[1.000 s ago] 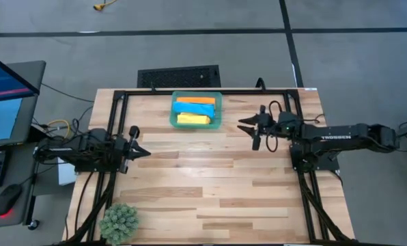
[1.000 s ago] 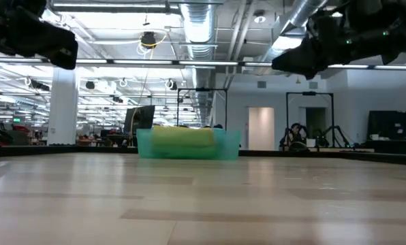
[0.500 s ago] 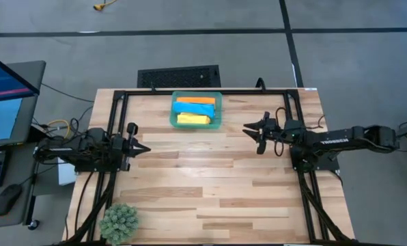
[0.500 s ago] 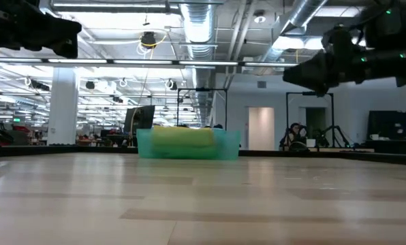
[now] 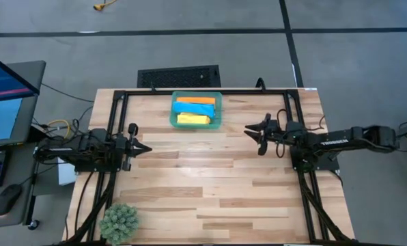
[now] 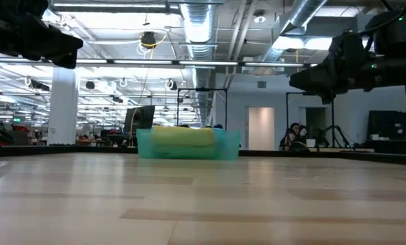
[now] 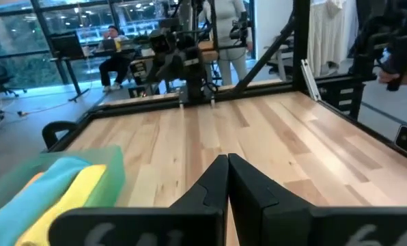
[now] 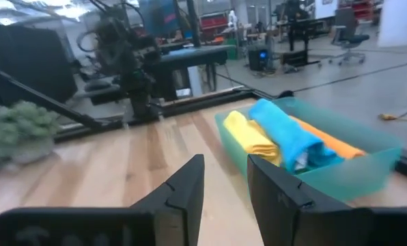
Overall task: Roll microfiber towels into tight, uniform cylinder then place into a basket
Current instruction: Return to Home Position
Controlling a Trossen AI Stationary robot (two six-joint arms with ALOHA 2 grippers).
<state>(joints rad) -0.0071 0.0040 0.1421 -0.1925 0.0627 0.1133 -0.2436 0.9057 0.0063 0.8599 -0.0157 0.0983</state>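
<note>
The left arm [image 5: 80, 152] and right arm [image 5: 340, 139] are both stretched out low and level from opposite sides of the table [image 5: 210, 184], pointing at each other, on the same long side of the basket [image 5: 220, 102] and well apart from it. The left gripper [image 5: 142, 147] sits off one corner of the basket with its fingers pinched together on nothing, and the right gripper [image 5: 248, 129] sits off the other corner with a small gap between its fingers, also empty. In the basket, the orange towel [image 5: 195, 100], blue towel [image 5: 195, 109] and yellow towel [image 5: 193, 119] lie rolled up side by side, yellow nearest the grippers. Each one's long axis runs along the basket's long side, with the ends facing its short walls.
</note>
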